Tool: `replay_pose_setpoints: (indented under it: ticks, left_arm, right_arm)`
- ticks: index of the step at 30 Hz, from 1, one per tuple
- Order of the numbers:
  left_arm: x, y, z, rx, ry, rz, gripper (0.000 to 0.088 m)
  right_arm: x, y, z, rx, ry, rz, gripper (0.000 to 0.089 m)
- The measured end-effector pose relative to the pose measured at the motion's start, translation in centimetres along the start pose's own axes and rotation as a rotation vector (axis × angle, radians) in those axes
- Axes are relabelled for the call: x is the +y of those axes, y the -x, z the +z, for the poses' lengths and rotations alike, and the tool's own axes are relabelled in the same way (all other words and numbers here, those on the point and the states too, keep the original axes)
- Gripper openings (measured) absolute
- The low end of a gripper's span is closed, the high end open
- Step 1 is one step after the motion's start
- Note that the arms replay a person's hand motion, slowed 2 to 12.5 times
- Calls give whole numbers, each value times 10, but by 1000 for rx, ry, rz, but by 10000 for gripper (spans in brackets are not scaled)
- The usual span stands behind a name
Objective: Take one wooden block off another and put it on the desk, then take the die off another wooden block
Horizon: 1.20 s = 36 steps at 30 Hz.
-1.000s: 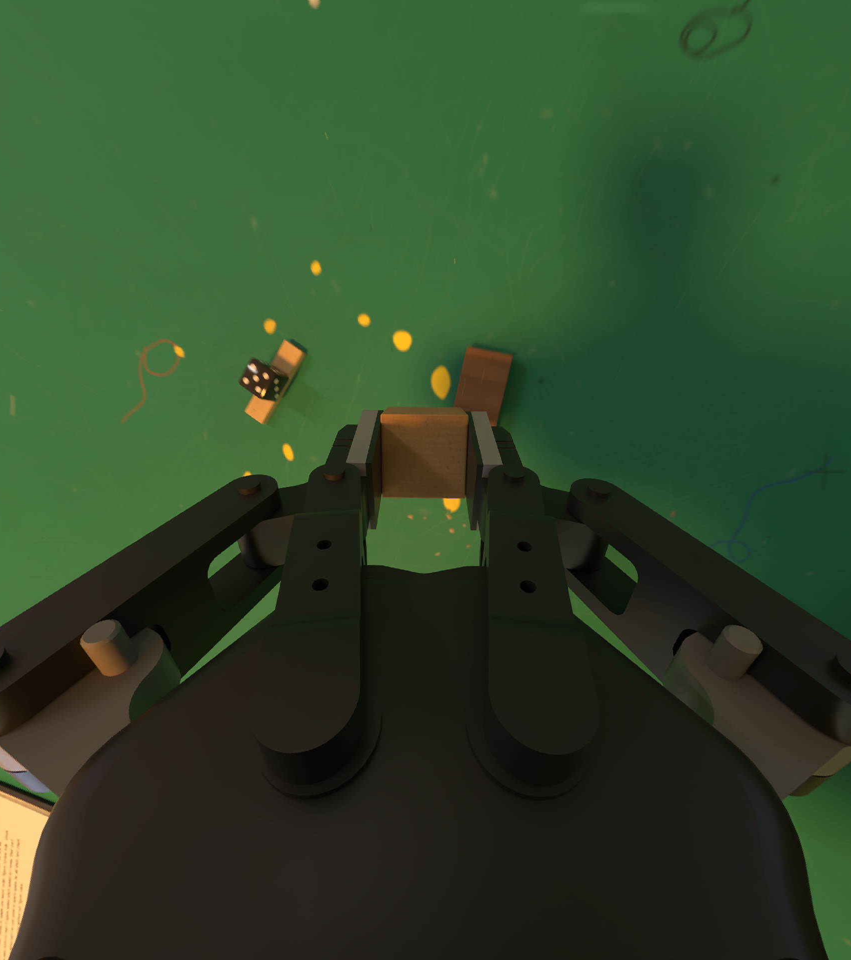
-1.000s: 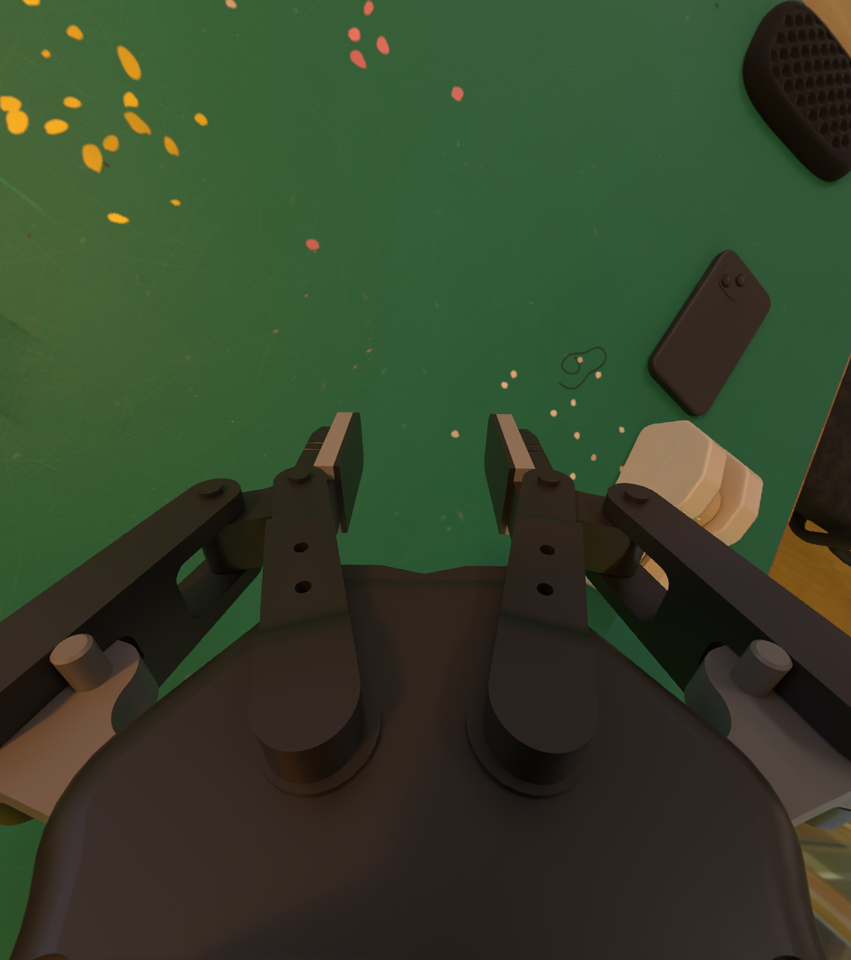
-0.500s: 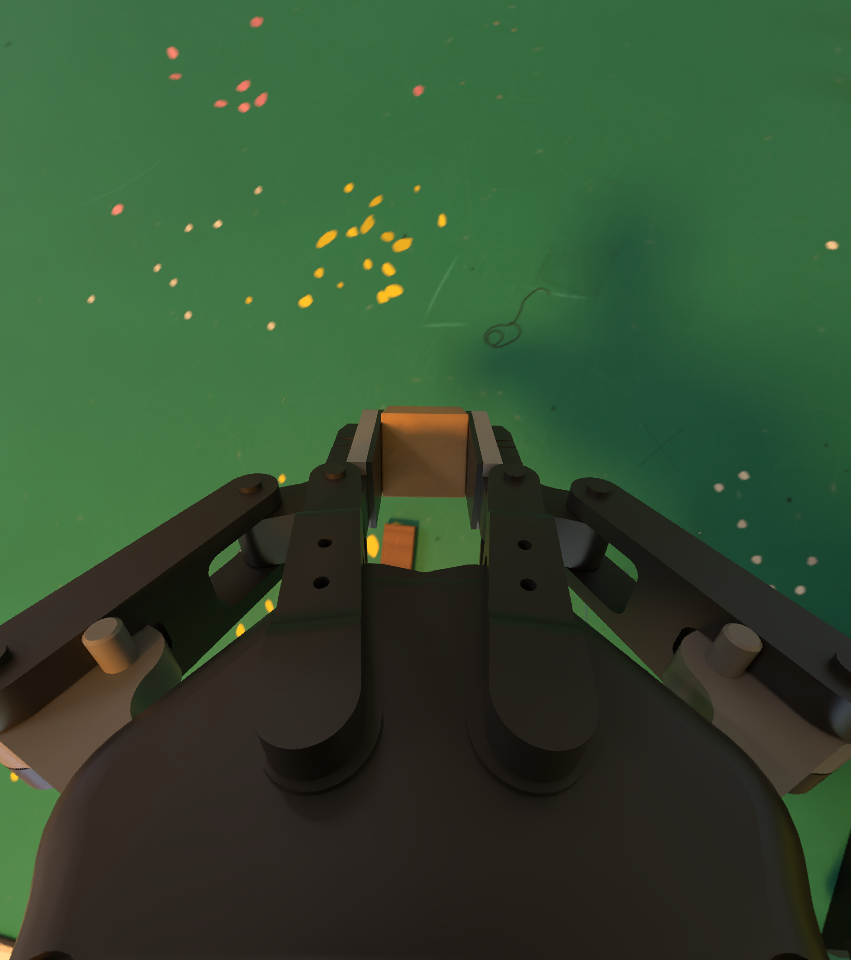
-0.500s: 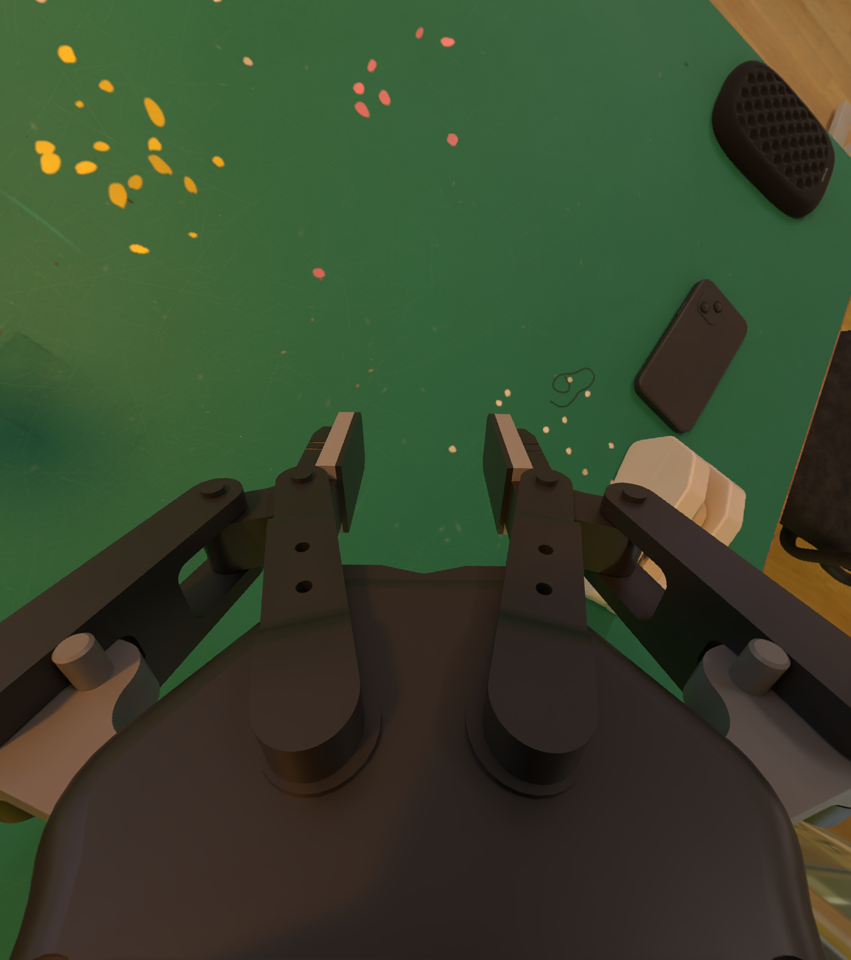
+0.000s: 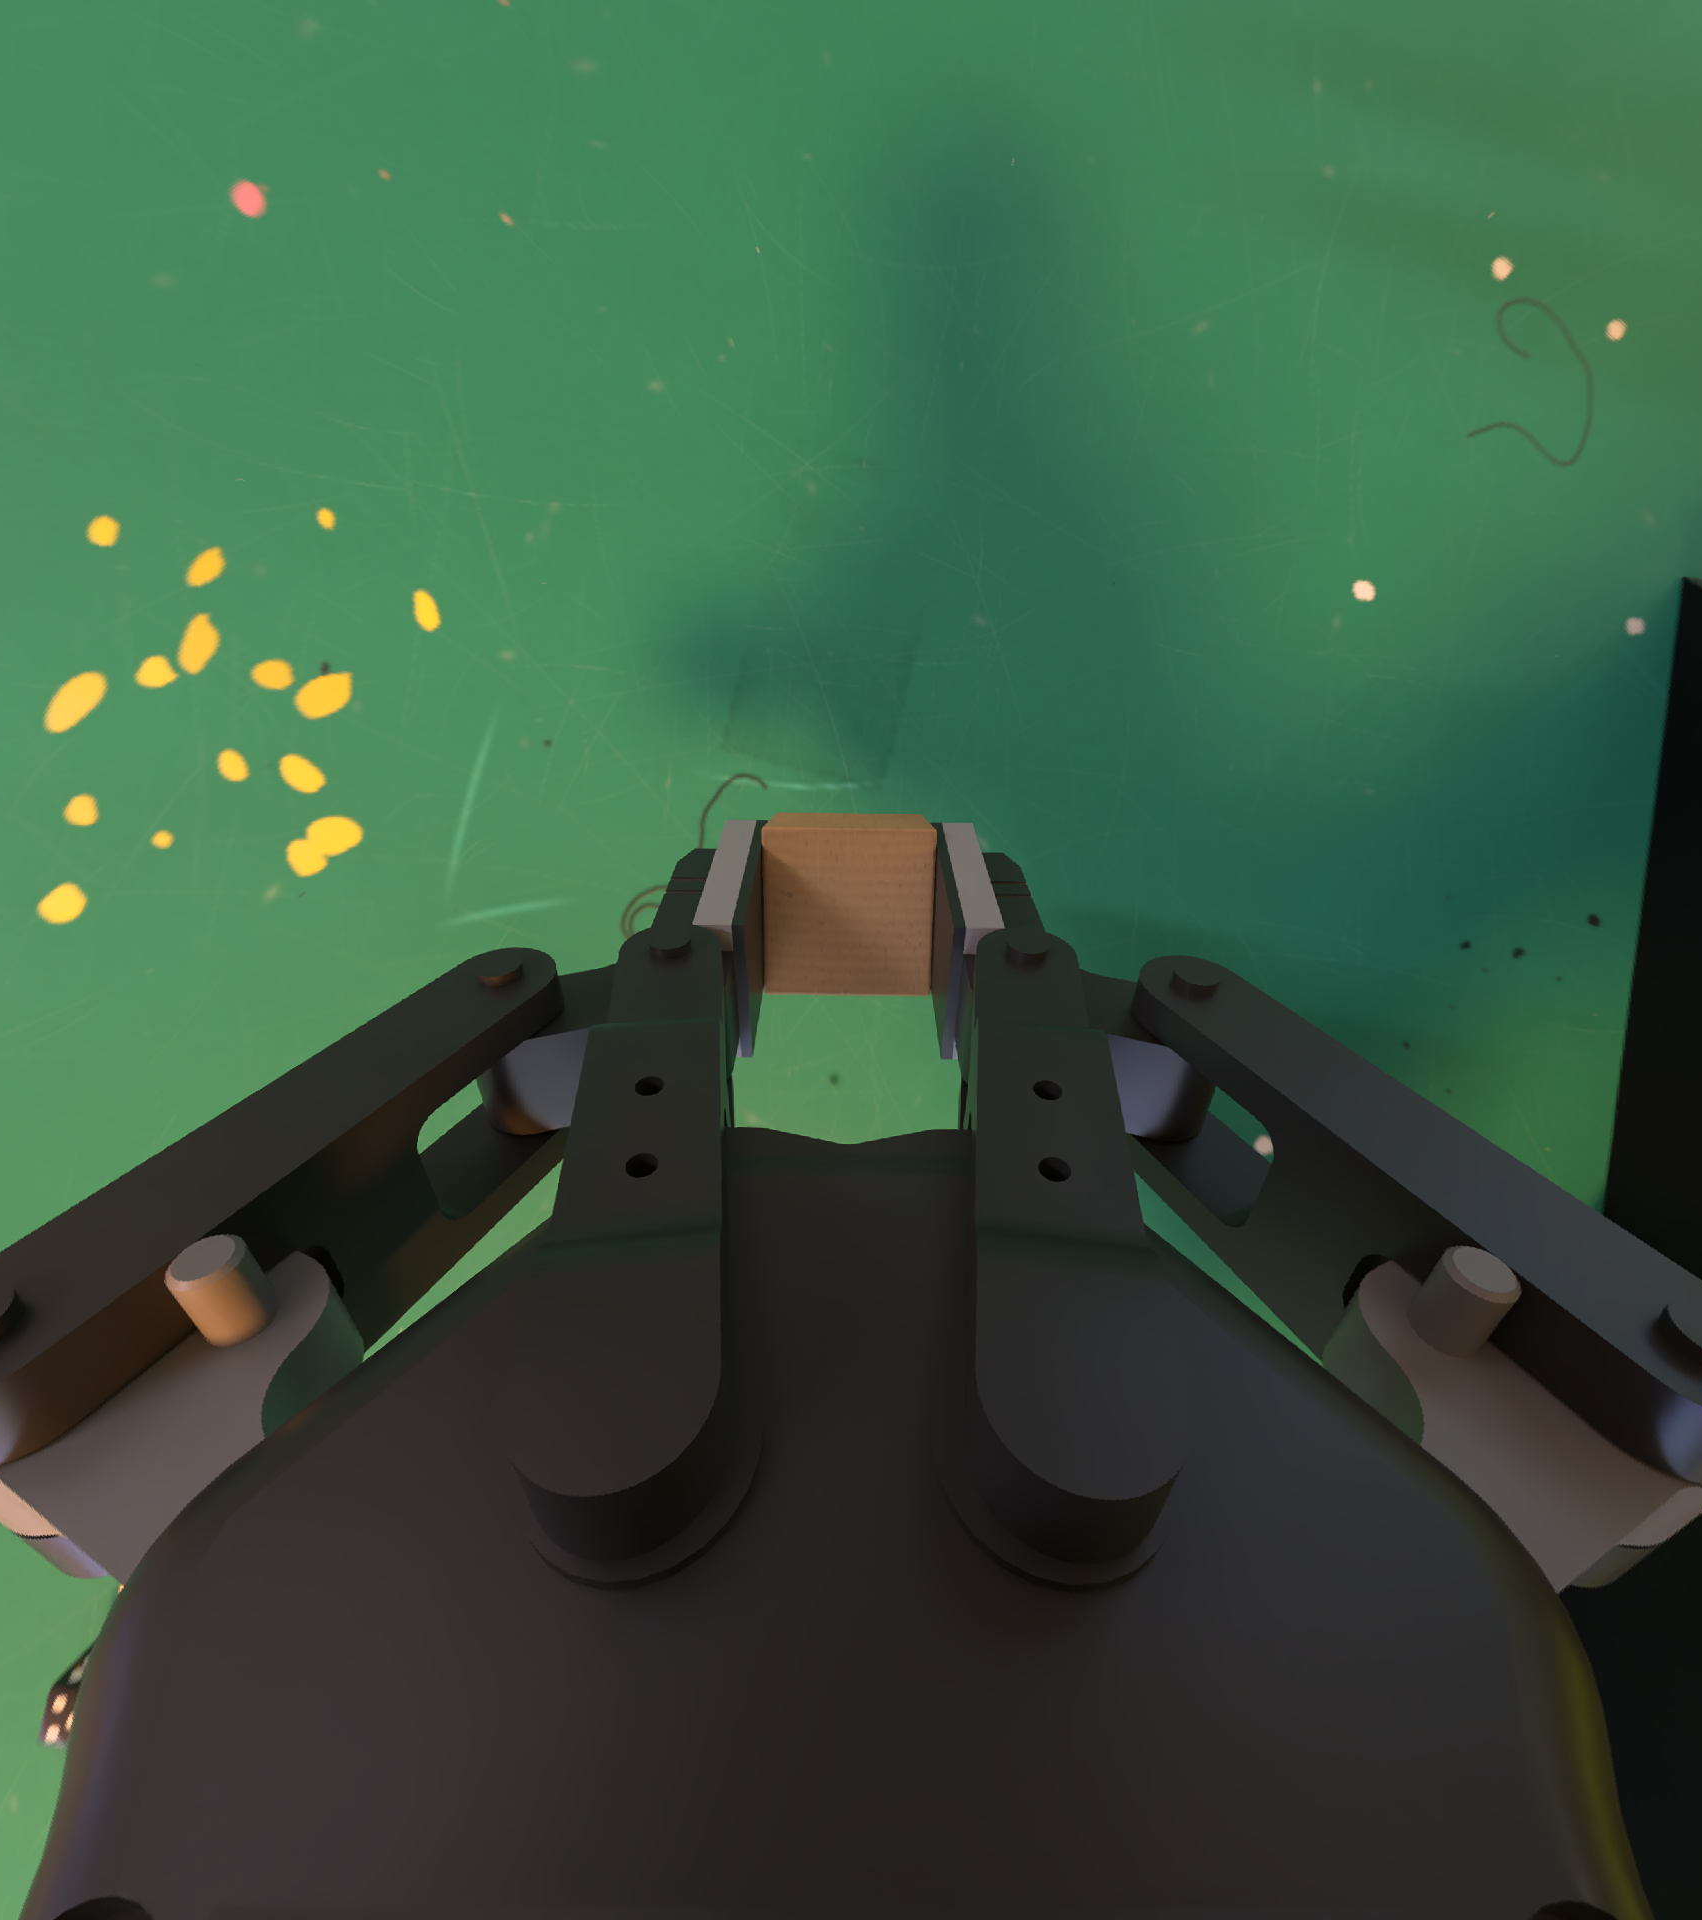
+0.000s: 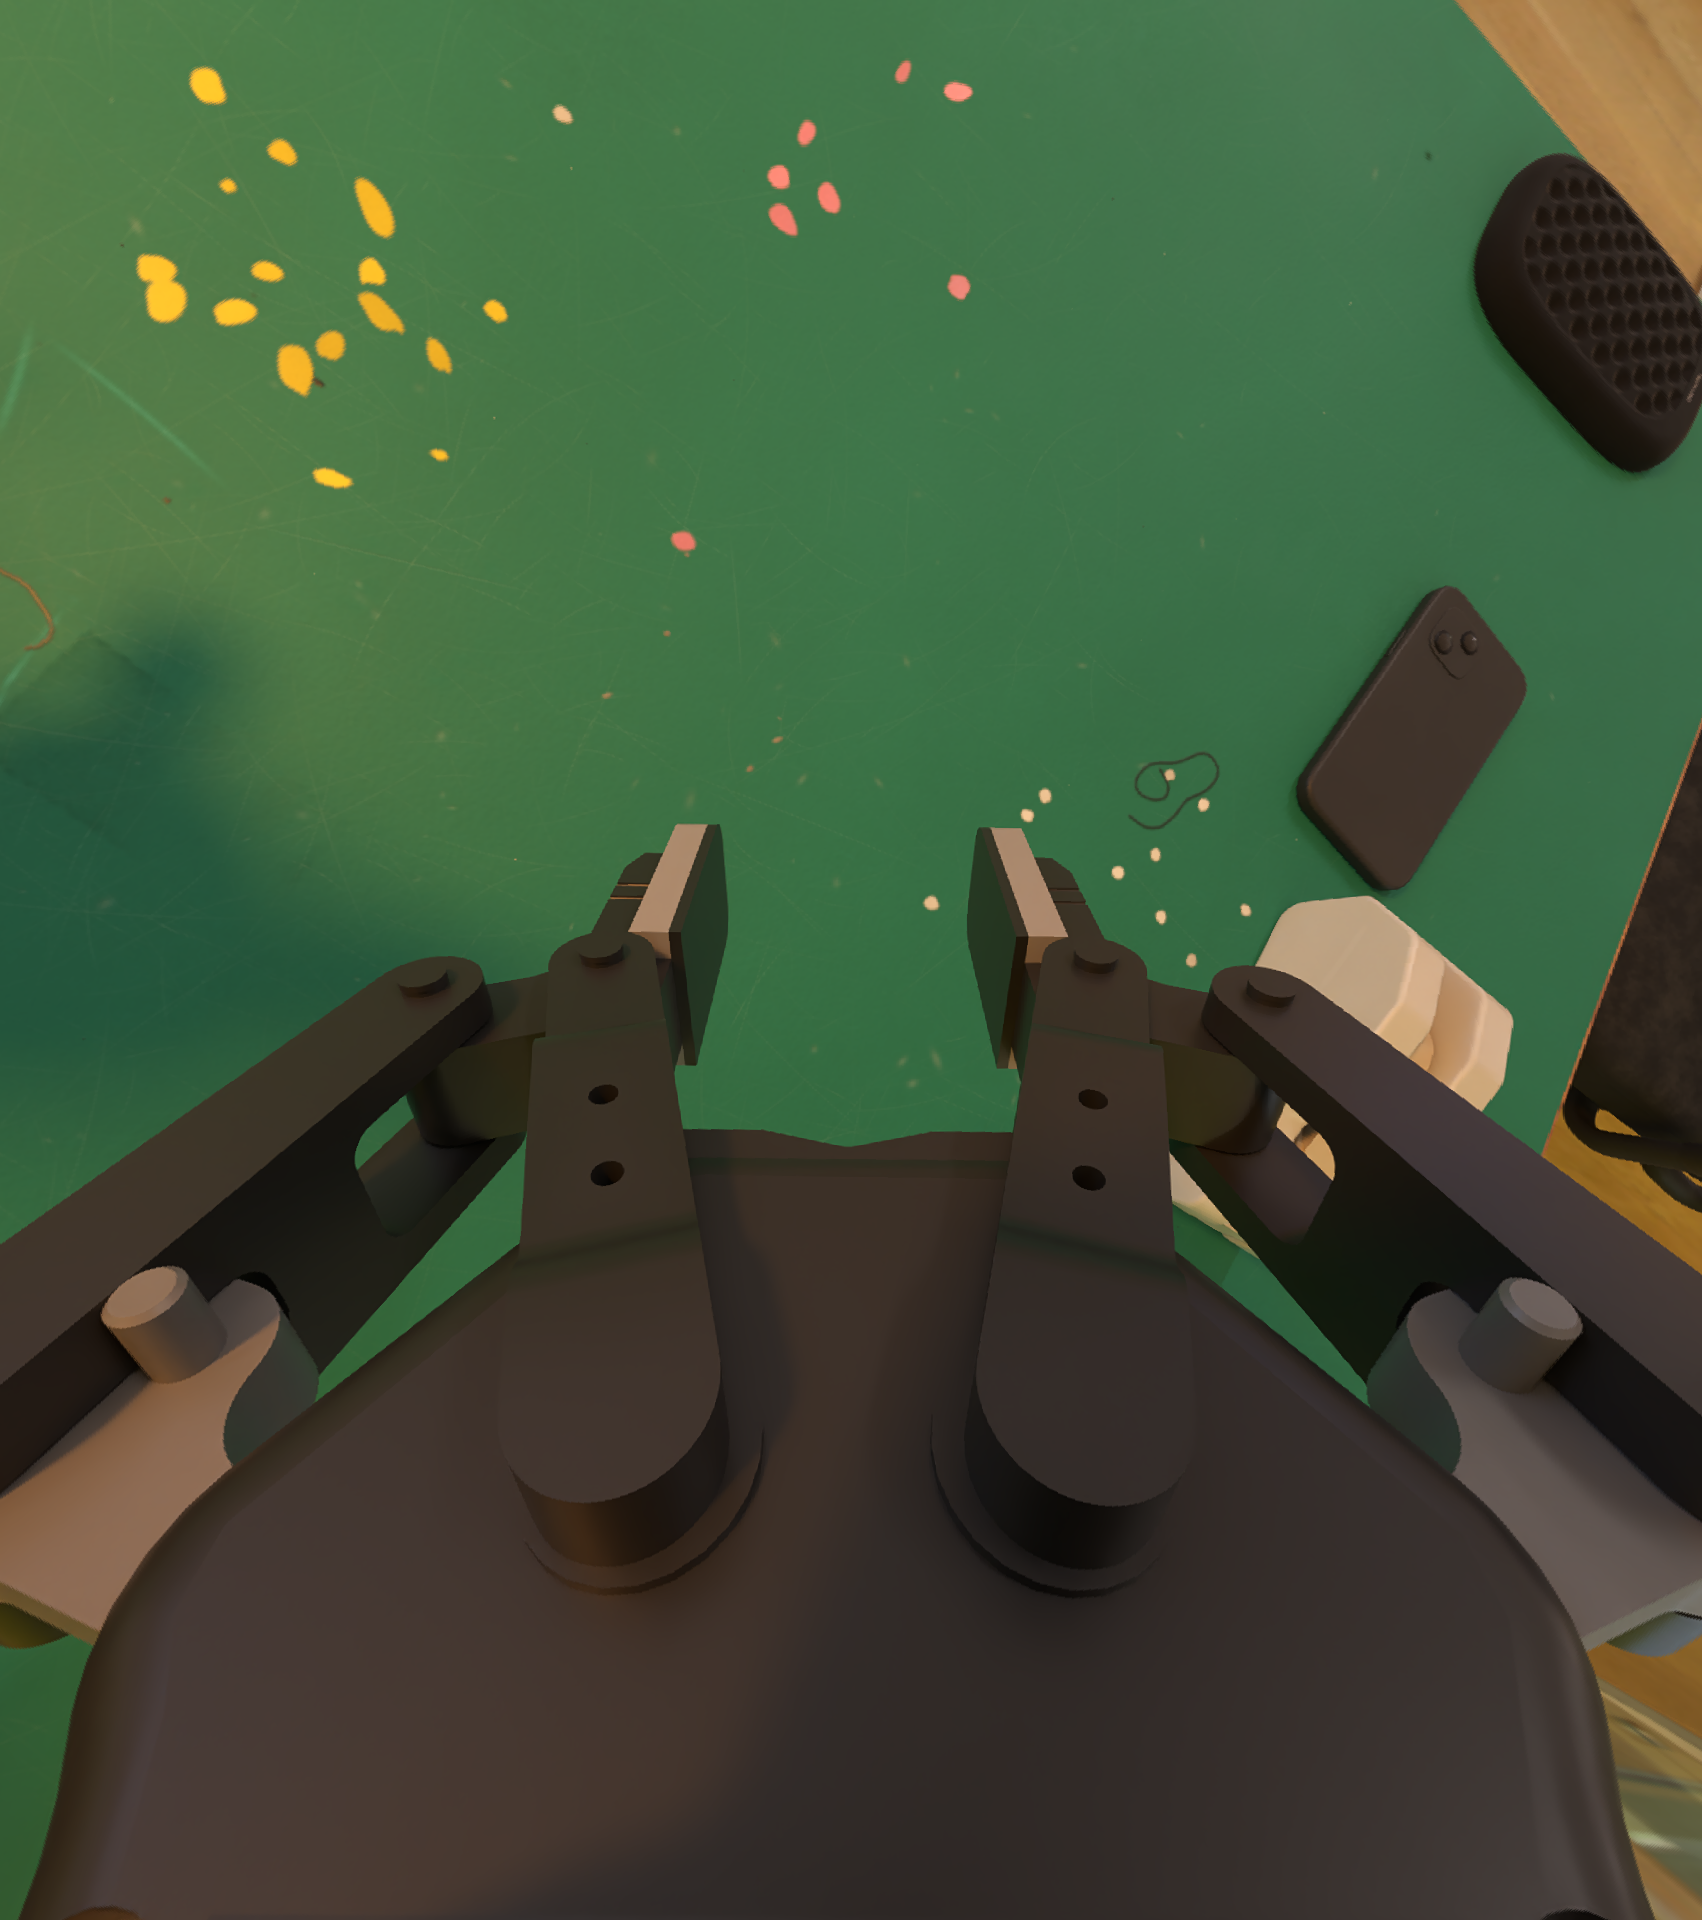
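The green worktop point(image 5: 1138, 416) fills both views. At the left frame's centre, the left gripper point(image 5: 848, 914) clenches a wooden block point(image 5: 847, 904) by opposite flat faces; it looks light, stiff, unlikely to slip. The right gripper point(image 6: 847, 935) is spread, empty. The die point(image 5: 57, 1714) seems to peek in at lower left.

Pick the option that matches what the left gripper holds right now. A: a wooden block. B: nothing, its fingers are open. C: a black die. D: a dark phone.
A: the left gripper is shut on the wooden block, whose tan face fills the gap between both pads above the green desk.
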<state>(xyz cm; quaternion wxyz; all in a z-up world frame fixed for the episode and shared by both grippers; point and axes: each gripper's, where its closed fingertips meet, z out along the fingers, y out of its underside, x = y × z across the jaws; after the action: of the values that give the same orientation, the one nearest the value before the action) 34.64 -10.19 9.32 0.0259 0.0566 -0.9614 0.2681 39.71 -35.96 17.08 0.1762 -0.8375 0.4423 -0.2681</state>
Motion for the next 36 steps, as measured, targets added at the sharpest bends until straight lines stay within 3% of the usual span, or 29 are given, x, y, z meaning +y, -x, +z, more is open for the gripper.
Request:
replay_pose_setpoints:
  ticks: [6,12,19,36]
  left_arm:
    - [3,5,42,19,88,12,270]
    - [8,11,65,5,155,25,270]
    - [12,17,74,-24,195,51,270]
    - [16,19,81,-12,256,46,270]
  right_arm:
    - [1,1,1,-5,9,-12,421]
    - [0,0,2,-6,3,-10,421]
    - [-2,1,3,-21,-7,-15,421]
    - [0,-1,0,-26,-11,-10,422]
